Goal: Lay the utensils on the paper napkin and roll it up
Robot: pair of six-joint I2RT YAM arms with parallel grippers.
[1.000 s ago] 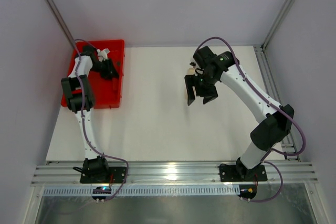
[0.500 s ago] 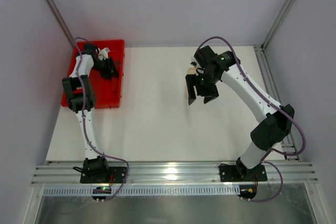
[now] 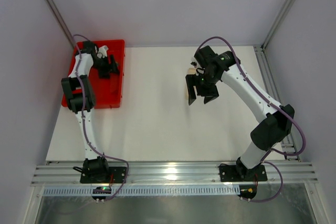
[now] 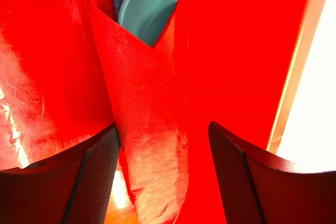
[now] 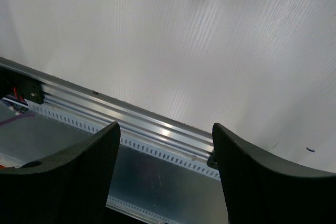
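Observation:
In the left wrist view the red paper napkin (image 4: 149, 129) lies rolled into a tube on the red tray (image 4: 236, 51). The teal utensils (image 4: 147, 6) stick out of its far end: a spoon bowl and darker handles. My left gripper (image 4: 163, 129) is open with its jaws on either side of the roll; the left finger (image 4: 100, 171) is close against it and the right one stands apart. In the top view the left gripper (image 3: 110, 68) is over the tray (image 3: 113, 92) and hides the roll. My right gripper (image 3: 201, 97) is open and empty above the white table.
A pale beige strip (image 3: 187, 97) lies on the table, partly under the right gripper. Aluminium rails (image 3: 168, 171) run along the near edge and also show in the right wrist view (image 5: 147, 124). Walls close in on both sides.
My left gripper has shifted slightly toward the far end of the tray. The right arm has barely moved.

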